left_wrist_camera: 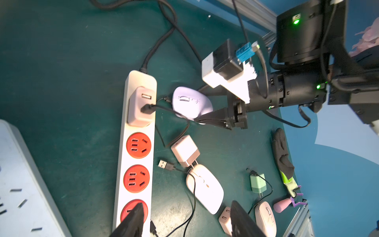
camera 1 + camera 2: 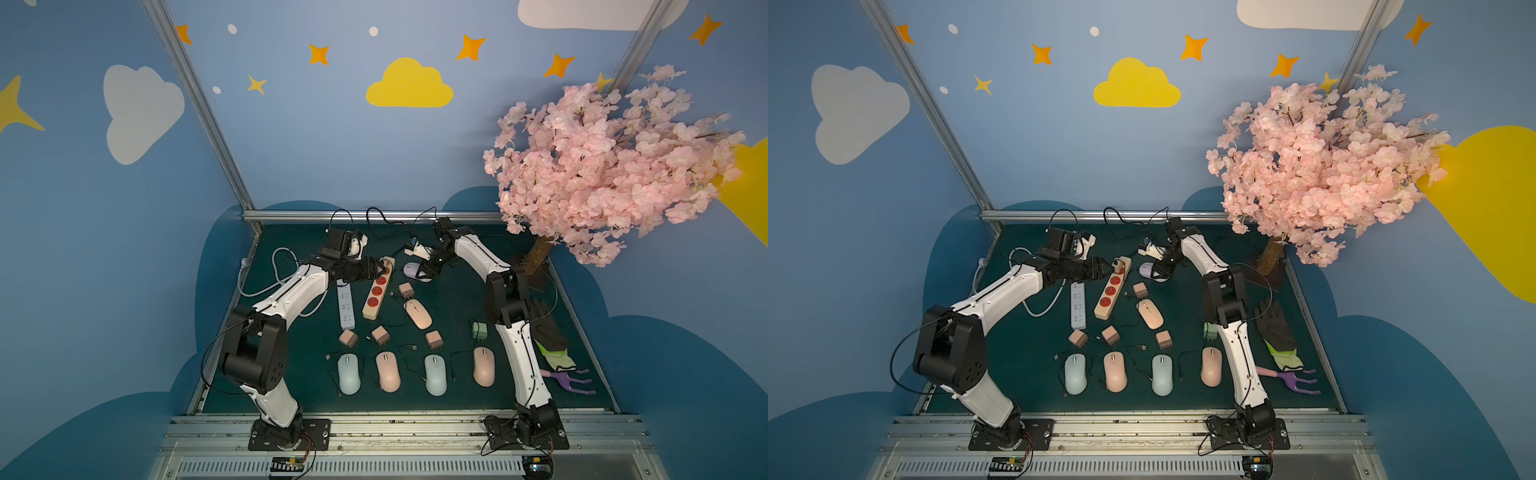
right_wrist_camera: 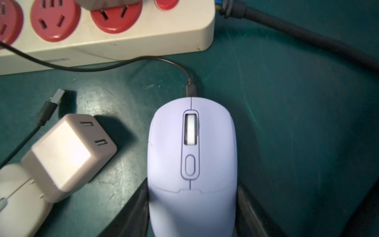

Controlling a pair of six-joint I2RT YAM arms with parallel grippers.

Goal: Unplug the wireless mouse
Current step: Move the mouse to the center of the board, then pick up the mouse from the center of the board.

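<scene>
1. Nearest the robot's base, a row of spare mice (image 2: 388,371) lies on the green table (image 2: 457,291), their cords loose. None of them is the one being worked on.
2. Farther in, the left gripper (image 2: 377,268) hangs over the cream power strip (image 2: 371,309) with red sockets. Its jaws are apart and hold nothing.
3. At the strip's far end a pinkish charger block (image 1: 140,106) is plugged in. A black USB plug (image 1: 146,108) sits in a port on its top, and the thin black cord (image 3: 92,68) loops across to the mouse.
4. Just beside that far end, the lavender mouse (image 3: 191,164) lies flat on the table. A small black connector (image 3: 190,88) is seated in its nose.
5. The right gripper (image 2: 424,274) straddles the rear of the mouse with one finger along each side. The fingers are blurred, so I cannot tell whether they press the shell or stand just clear.
6. Handling, as a judgement:
   - The mouse looks light, with a hard, smooth, rounded shell that could slip out of a grip on its tapering rear. The straighter mid-sides look safer.
   - The cord is limp, so a pull belongs on the stiff plug housing rather than on the cord.
   - The strip may slide unless it is braced.
</scene>
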